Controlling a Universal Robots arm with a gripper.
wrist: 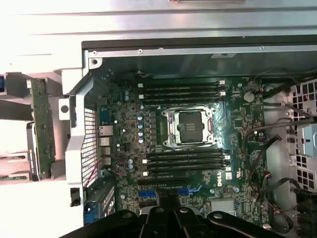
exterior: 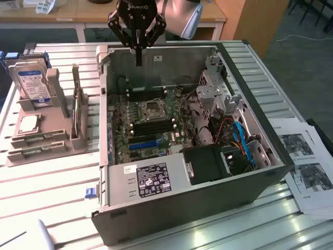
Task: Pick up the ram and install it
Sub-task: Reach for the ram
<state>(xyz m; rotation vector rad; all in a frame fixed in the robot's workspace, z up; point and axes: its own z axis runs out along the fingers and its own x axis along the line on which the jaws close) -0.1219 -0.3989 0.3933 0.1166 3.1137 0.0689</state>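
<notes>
A black two-fingered gripper (exterior: 138,60) (wrist: 173,224) hangs over the open grey desktop computer case (exterior: 171,203), on the side of it toward the table's far edge. Its fingers are pressed together with nothing between them. The case lies on its side around the middle of the slatted metal table (exterior: 47,187), baring the green motherboard (exterior: 151,125) (wrist: 237,124) with its square silver processor socket (exterior: 154,108) (wrist: 190,126) and the rows of black memory slots (exterior: 154,126) (wrist: 185,161) on either side of the socket. The ram (exterior: 78,112) (wrist: 43,126), a long narrow green circuit-board stick, stands on edge in a grey plastic holder (exterior: 49,140) just beside the case, toward the table's edge at the exterior view's left, well apart from the gripper. A silver hard drive with a blue-white label (exterior: 34,80) leans upright in the same holder, and a small square processor chip (exterior: 28,123) lies flat in it. Printed paper sheets (exterior: 307,166) lie near the table's edge at the exterior view's right.
</notes>
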